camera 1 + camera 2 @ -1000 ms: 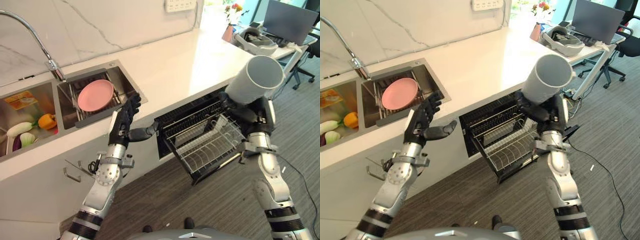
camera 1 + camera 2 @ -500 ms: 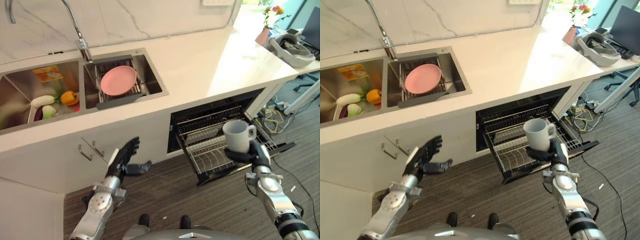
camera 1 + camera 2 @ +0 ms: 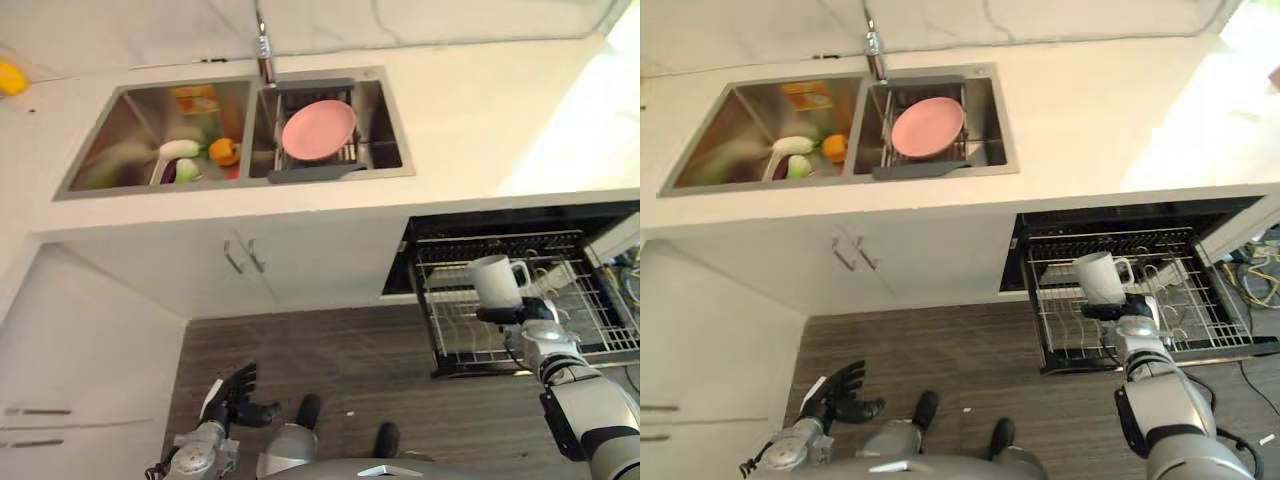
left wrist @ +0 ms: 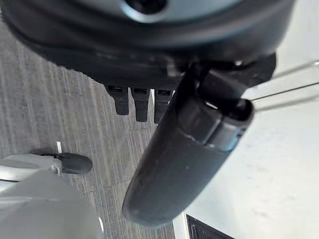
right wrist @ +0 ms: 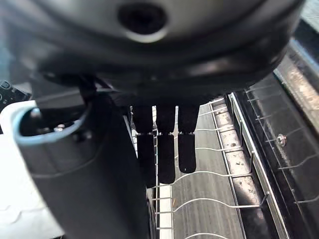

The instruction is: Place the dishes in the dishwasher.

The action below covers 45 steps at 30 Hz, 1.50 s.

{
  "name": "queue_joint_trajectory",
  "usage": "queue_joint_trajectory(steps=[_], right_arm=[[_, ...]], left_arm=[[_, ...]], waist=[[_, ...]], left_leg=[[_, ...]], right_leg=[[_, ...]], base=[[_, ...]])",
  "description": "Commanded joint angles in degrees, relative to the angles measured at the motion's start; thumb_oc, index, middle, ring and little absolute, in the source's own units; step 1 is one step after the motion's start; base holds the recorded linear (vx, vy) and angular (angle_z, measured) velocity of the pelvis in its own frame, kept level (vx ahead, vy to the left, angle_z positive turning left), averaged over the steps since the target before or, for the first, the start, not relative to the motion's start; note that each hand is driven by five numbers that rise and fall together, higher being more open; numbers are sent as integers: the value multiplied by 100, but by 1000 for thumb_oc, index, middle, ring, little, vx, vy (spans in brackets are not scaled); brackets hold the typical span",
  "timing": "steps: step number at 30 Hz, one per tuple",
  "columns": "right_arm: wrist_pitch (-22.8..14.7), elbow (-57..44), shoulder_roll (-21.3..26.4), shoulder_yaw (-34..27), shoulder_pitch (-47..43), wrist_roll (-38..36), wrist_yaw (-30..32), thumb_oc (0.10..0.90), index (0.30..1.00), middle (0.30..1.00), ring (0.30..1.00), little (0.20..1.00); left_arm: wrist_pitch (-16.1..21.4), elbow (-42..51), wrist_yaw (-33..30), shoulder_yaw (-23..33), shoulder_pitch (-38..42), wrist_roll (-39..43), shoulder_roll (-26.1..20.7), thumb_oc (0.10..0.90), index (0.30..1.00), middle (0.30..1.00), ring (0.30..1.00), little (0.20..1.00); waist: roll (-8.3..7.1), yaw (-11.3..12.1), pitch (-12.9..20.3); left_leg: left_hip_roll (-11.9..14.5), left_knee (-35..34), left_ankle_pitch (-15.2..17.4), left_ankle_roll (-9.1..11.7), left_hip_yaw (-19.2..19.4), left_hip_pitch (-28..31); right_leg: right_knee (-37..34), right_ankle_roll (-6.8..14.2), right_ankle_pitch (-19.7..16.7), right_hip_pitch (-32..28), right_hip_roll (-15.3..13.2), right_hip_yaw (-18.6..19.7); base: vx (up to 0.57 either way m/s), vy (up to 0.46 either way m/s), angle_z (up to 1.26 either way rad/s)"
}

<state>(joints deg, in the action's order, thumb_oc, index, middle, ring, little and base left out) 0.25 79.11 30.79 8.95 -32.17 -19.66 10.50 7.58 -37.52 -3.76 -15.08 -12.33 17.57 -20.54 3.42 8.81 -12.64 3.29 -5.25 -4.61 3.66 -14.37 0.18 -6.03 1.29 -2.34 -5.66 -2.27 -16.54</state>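
Down and over the rack now — white mug (image 3: pixel 493 281) carried low above the pulled-out dishwasher rack (image 3: pixel 590 340), a long drop from a second ago when held up high at face level. Gripped from beneath by the right hand (image 3: pixel 528 318); in the eye views, dark fingers wrapped at the mug's base, handle pointing toward 3 o'clock. From the right wrist view, fingers (image 5: pixel 166 149) seen hanging fairly straight over the wire tines with the thumb pressed along the white mug, so a pinch rather than a full wrap, by the look of it. Mug tipped well over, mouth toward the cabinet, not yet resting on the wires as far as can be judged.

Whole scene shifted too: camera swung, sink (image 3: pixel 110 140) now at 11 o'clock, countertop (image 3: pixel 480 110) running across the top. No move of the things themselves there.

Left hand (image 3: pixel 235 395) dropped away to 7 o'clock, down near the floor, fingers spread and relaxed, holding nothing. Still moving.

Meaning for the task: first dish nearly home. Probably a lowering and a release next, perhaps a further tip to seat the mug between tines. Still waiting: pink plate (image 3: pixel 318 129) on its drainer in the right basin at 12 o'clock, vegetables (image 3: pixel 200 157) in the left basin beside it.
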Motion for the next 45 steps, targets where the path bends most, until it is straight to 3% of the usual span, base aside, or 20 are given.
queue_joint_trajectory(steps=[1,3,5,16,23,24,25,26,28,29,30,31,32,33,36,37,39,44,45], right_arm=[[-170,28,516,49,-557,153,165,400,300,300,300,300],[-143,54,531,73,-487,275,126,400,300,300,300,300],[-130,46,502,79,-430,328,101,800,900,900,900,900],[-200,-275,281,338,-265,602,1,800,900,900,900,900],[-310,-913,196,459,-120,535,33,800,900,900,900,900],[-395,-1707,155,426,126,426,59,800,900,900,900,900],[-379,-1737,156,419,150,429,66,800,900,900,900,900],[-555,-3677,213,132,782,515,203,800,900,900,900,900],[-499,-3780,216,86,872,536,216,800,900,900,900,900],[-1285,-6098,-126,-984,2325,-12,87,800,900,900,900,900],[-1282,-6105,-126,-989,2332,-11,87,800,900,900,900,900],[-1761,-7033,-540,-1393,2914,-391,-32,800,900,900,900,900],[-1750,-7064,-548,-1408,2944,-388,-33,800,900,900,900,900],[-2049,-7975,-833,-1569,3251,-749,-192,800,900,900,900,900],[-2209,-8779,-1066,-1727,3606,-890,-362,800,900,900,900,900],[-2427,-9437,-1114,-1539,3544,-1100,-502,800,900,900,900,900],[-2440,-9655,-1064,-1467,3459,-971,-437,800,900,900,900,900],[-2666,-10487,-1026,-1016,2712,-1012,-327,800,900,900,900,900],[-2666,-10484,-1025,-1010,2706,-1007,-321,800,900,900,900,900]], left_arm=[[388,277,-58,43,478,242,-83,800,900,900,900,900],[394,131,-75,134,492,324,-28,800,900,900,900,900],[380,47,-93,186,521,365,30,800,900,900,900,900],[406,-55,-162,185,604,433,206,800,900,900,900,900],[370,-110,-200,240,680,493,263,800,900,900,900,900],[348,-151,-236,329,678,525,306,800,900,900,900,900],[349,-152,-236,326,674,525,305,800,900,900,900,900],[317,-330,-345,563,717,487,424,800,900,900,900,900],[321,-337,-346,538,708,483,419,800,900,900,900,900],[359,-1124,-617,781,926,237,704,800,900,900,900,900],[360,-1125,-617,777,926,238,703,800,900,900,900,900],[374,-1669,-791,902,1099,81,903,800,900,900,900,900],[386,-1689,-791,892,1106,79,902,800,900,900,900,900],[368,-2185,-896,1016,1226,-49,1028,800,900,900,900,900],[403,-2670,-869,1221,1270,124,1150,800,900,900,900,900],[357,-3165,-865,1459,1327,447,1241,800,900,900,900,900],[317,-3325,-839,1501,1367,416,1237,800,900,900,900,900],[257,-3661,-1058,1391,1322,-586,1020,800,900,900,900,900],[255,-3657,-1063,1395,1320,-591,1022,780,869,869,869,869]], waist=[[-251,62,66],[-236,92,85],[-231,118,104],[-385,35,181],[-522,-174,229],[-552,-284,240],[-552,-276,244],[-557,-459,245],[-556,-426,257],[-517,-664,278],[-517,-659,279],[-483,-799,295],[-484,-791,299],[-457,-897,321],[-433,-974,362],[-410,-1033,386],[-404,-1049,397],[-359,-1004,436],[-359,-1006,436]], left_leg=[[294,25,327,438,256,147],[295,25,314,451,192,128],[284,25,313,452,152,114],[306,25,383,439,180,203],[369,25,444,425,382,315],[389,25,465,422,475,357],[390,25,467,422,481,361],[406,25,486,413,588,392],[410,25,493,414,599,404],[415,25,535,394,692,466],[415,25,536,394,693,467],[421,25,549,403,722,475],[421,25,550,404,720,477],[433,25,560,431,741,485],[459,25,556,465,765,487],[473,25,539,497,811,492],[490,25,535,508,842,499],[568,25,479,562,987,505],[569,25,480,563,988,505]], right_leg=[[103,431,741,-320,-495,89],[103,421,768,-348,-492,12],[103,417,791,-374,-492,-36],[103,399,837,-467,-476,-39],[103,397,803,-453,-469,152],[103,398,779,-423,-465,251],[103,398,779,-424,-465,256],[103,412,756,-377,-465,353],[103,411,758,-382,-463,364],[103,434,754,-356,-459,466],[103,434,754,-356,-459,467],[103,435,768,-355,-462,477],[103,434,771,-358,-462,474],[103,430,774,-349,-464,489],[103,420,797,-356,-451,499],[103,419,775,-334,-448,538],[103,420,765,-325,-442,555],[103,405,731,-238,-373,682],[103,405,730,-237,-372,684]], base=[[23,-31,27],[19,-35,21],[28,-34,19],[10,-8,4],[-1,6,-7],[-6,14,-16],[2,39,-24],[6,24,-30],[16,26,-36],[26,29,-40],[34,41,-27],[0,0,0],[11,11,-4],[11,-6,-11],[12,-12,-11],[1,-4,-10],[-5,-23,-9],[-8,-48,-10],[-6,-60,-17]])
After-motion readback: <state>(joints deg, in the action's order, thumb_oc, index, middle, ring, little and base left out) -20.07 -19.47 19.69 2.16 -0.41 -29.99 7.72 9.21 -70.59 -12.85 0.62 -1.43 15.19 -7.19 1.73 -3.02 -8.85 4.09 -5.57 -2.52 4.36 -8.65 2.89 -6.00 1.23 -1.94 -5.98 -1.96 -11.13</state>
